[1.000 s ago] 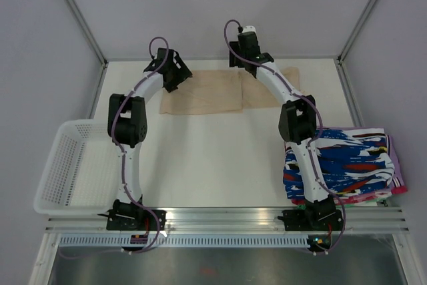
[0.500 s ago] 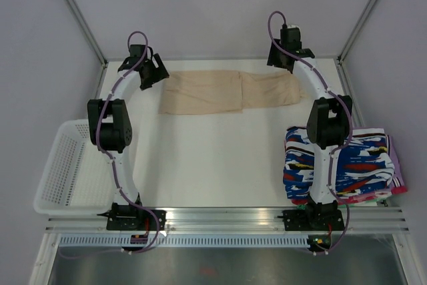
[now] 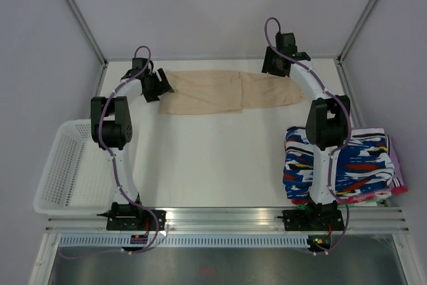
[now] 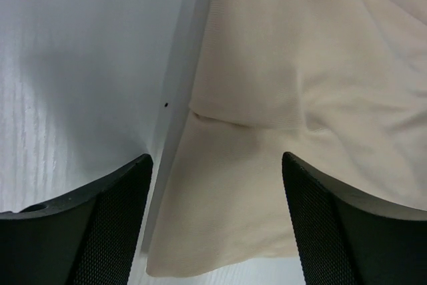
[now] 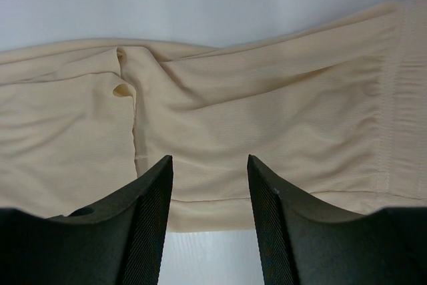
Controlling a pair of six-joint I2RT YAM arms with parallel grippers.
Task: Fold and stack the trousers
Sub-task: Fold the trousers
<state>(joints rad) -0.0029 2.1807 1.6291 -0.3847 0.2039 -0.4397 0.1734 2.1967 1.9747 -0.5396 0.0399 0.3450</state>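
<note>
Now back in over both ends of the trousers (image 3: 220,91), flat across the upper middle: left gripper (image 4: 215,165) wide apart, right gripper (image 5: 208,165) narrowing yet empty, ready to pinch for folding.

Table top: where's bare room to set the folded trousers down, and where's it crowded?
Widest bare patch: the middle of the table, bordered by the trousers at the far side, the patterned stack on the right and the left arm. Crowded: the far strip, where the left gripper and right gripper hang over the trousers' ends.
</note>
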